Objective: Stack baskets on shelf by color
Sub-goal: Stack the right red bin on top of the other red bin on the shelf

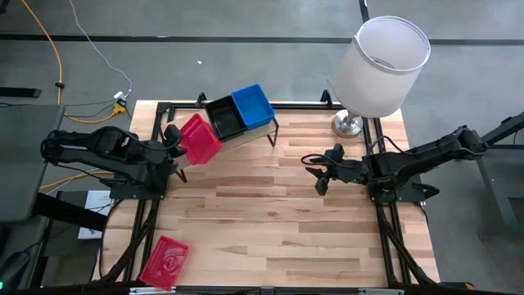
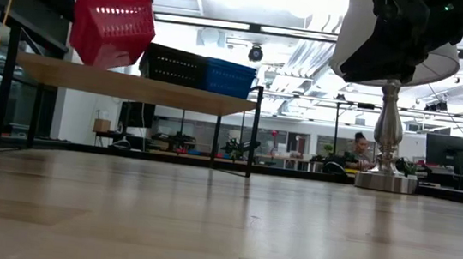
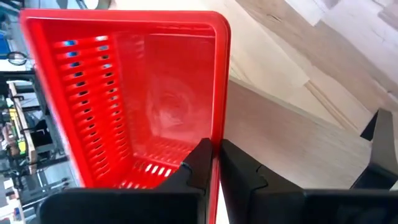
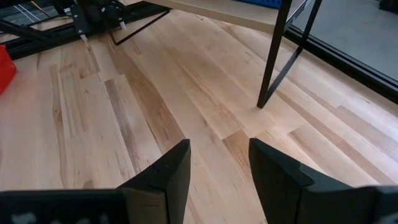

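Striped wooden counter (image 1: 270, 221), left gripper (image 3: 214, 158) clamped on red basket (image 1: 199, 138) rim above shelf (image 2: 133, 85) end, right gripper (image 4: 217, 158) parted, idle mid-counter.

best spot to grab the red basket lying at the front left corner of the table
Take the red basket on the table by one long rim wall, coming straight down from above. It lies flat with its open side up, so the thin upright wall fits between two fingers, much as the left end effector pinches the other red basket's rim. The right end effector is open and free.
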Controlling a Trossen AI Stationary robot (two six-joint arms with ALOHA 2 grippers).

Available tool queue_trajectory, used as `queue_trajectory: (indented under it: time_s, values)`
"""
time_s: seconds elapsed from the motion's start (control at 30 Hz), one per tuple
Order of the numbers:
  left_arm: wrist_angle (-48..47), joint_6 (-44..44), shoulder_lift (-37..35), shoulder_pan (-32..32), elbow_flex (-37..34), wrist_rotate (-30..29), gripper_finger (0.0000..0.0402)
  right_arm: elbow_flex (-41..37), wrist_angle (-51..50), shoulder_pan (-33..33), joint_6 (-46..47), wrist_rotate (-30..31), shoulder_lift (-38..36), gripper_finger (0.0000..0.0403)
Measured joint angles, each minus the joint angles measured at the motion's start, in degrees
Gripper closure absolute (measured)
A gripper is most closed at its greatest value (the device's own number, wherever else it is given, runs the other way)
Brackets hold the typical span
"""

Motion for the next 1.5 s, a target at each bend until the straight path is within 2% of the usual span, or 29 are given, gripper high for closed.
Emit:
queue_trajectory:
  time_s: [0.23,0.4,0.7,1.1,1.33,1.43,1.5]
  values:
    - [-0.3,-4.0,0.0,-0.9,5.1,1.2,0.0389,0.0,0.0,0.0,0.0,0.0,0.0,0.0252]
    - [-3.9,-6.6,0.0,-1.5,7.7,1.5,0.0398,0.0,0.0,0.0,0.0,0.0,0.0,0.0252]
    - [-8.1,-10.5,0.0,-1.5,5.0,1.4,0.0401,0.0,0.0,0.0,0.0,0.0,0.0,0.0252]
    - [-8.5,-10.1,0.1,-1.4,3.0,-5.0,0.0401,0.0,0.0,0.0,-1.1,0.1,0.0,0.0252]
    - [-8.5,-14.2,0.1,-1.4,3.0,-11.2,0.0369,0.0,0.0,0.0,-1.1,0.1,0.0,0.0252]
    - [-8.2,-14.6,0.1,-1.4,3.2,-10.8,0.0352,0.0,0.0,0.0,-1.1,0.1,0.0,0.0252]
    - [-6.0,-14.6,0.1,-1.4,3.7,-7.6,0.0346,0.0,0.0,0.0,-1.1,0.1,0.0,0.0252]
